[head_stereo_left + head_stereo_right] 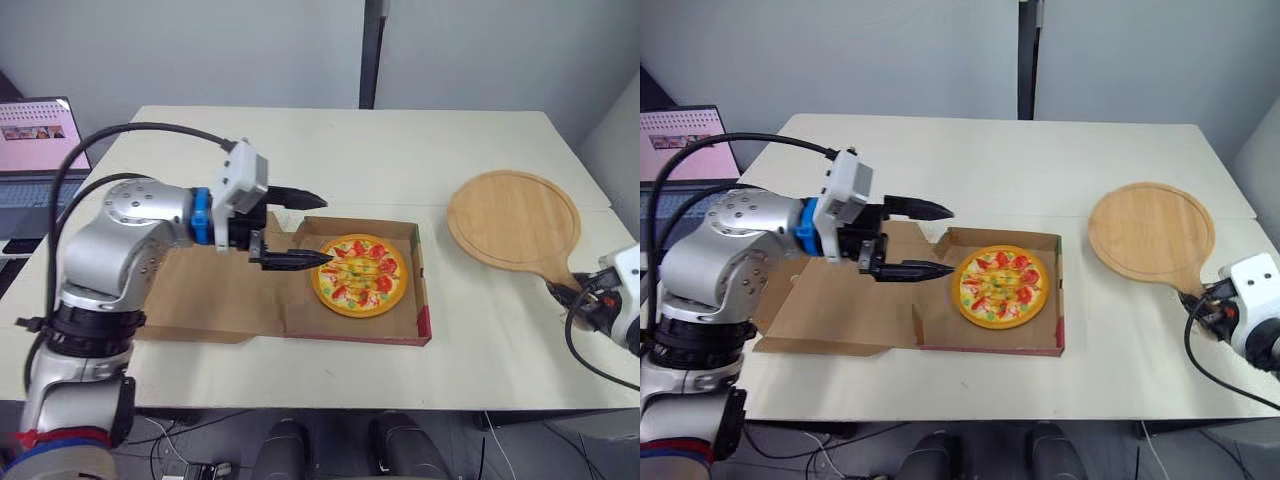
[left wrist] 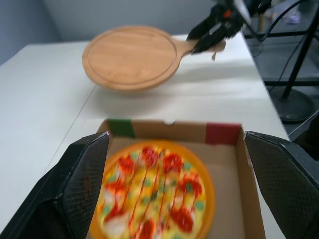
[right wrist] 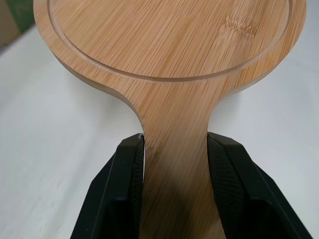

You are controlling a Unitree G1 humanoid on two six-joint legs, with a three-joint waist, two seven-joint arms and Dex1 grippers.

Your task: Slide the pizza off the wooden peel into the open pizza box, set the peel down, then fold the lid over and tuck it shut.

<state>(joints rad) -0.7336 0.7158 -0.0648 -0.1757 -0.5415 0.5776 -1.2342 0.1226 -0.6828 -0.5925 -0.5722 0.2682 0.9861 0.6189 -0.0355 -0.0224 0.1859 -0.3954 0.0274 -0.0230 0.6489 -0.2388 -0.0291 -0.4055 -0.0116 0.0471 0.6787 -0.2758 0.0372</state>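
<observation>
- Pizza (image 1: 360, 275) lies flat in the tray of the pizza box (image 1: 421, 300), nearer the tray's right wall. The slide-off step looks done.
- Lid (image 1: 200, 290) lies open and flat on the table (image 1: 400, 150), on the robot's left of the tray, under the left arm.
- Left gripper (image 1: 326, 229) has its fingers spread wide with nothing between them. It hovers over the hinge side and points toward the pizza, probably staged for the fold.
- Right gripper (image 3: 175, 149) is clamped on the handle of the wooden peel (image 1: 513, 218), one finger against each edge. The peel is bare and well apart from the box on the right; the left wrist view shows shadow beneath it, so it seems held just off the table — set-down not finished, by my reading.
- Count: one pizza, one box, one peel, two grippers — plus one laptop (image 1: 35, 130) at the far left.
</observation>
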